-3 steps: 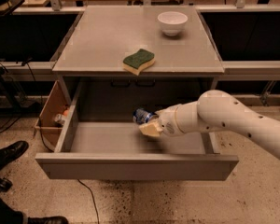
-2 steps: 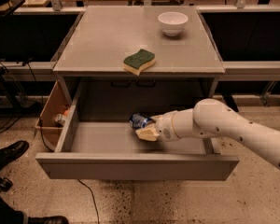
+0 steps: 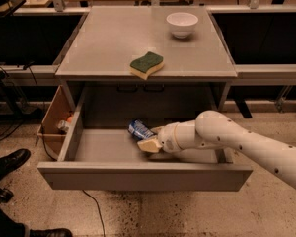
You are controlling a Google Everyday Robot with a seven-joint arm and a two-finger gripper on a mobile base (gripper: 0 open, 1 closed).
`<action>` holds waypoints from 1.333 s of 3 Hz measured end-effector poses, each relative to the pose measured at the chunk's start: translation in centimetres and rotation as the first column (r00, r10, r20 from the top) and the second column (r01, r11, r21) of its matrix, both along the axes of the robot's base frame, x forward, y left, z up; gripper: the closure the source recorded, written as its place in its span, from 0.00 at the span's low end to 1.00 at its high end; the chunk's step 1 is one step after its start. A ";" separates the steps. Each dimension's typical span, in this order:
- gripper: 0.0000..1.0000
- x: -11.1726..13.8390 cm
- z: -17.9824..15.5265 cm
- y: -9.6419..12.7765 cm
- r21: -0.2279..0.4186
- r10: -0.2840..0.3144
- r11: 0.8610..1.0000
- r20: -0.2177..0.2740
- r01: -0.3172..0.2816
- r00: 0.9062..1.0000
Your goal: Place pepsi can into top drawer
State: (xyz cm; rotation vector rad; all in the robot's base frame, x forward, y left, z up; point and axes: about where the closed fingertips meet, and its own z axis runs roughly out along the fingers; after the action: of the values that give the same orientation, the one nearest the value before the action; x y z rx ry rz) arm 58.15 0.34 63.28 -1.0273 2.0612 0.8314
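Note:
The top drawer (image 3: 143, 177) is pulled out wide open below the grey cabinet top (image 3: 108, 38). My white arm reaches in from the right. My gripper (image 3: 147, 138) is inside the drawer, low over its floor, left of the middle. It is opening at the pepsi can (image 3: 139, 130), a blue can that lies tilted at the fingertips with its end pointing to the back left. A tan fingertip (image 3: 151, 145) shows below the can. I cannot tell whether the can touches the drawer floor.
A green and yellow sponge (image 3: 146, 64) lies near the front edge of the cabinet top, and a white bowl (image 3: 182, 23) stands at its back right. A brown cardboard box (image 3: 53, 121) with small items stands left of the drawer. A person's shoes (image 3: 7, 161) are on the floor at the left.
My gripper has moved a little to the left inside the drawer, carrying the can with it. Sponge and bowl have not moved.

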 end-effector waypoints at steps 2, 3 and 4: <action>0.12 0.5 -0.9 0.2 -0.040 0.000 0.999 -0.018 0.000 1.000; 0.00 0.9 -0.8 0.3 -0.077 0.002 0.997 -0.020 -0.003 1.000; 0.00 1.5 1.1 -1.2 -0.157 0.001 0.988 0.005 0.000 1.000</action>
State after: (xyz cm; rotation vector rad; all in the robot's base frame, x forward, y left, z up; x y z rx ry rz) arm 59.69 -0.84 64.37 -1.1125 2.1490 0.6744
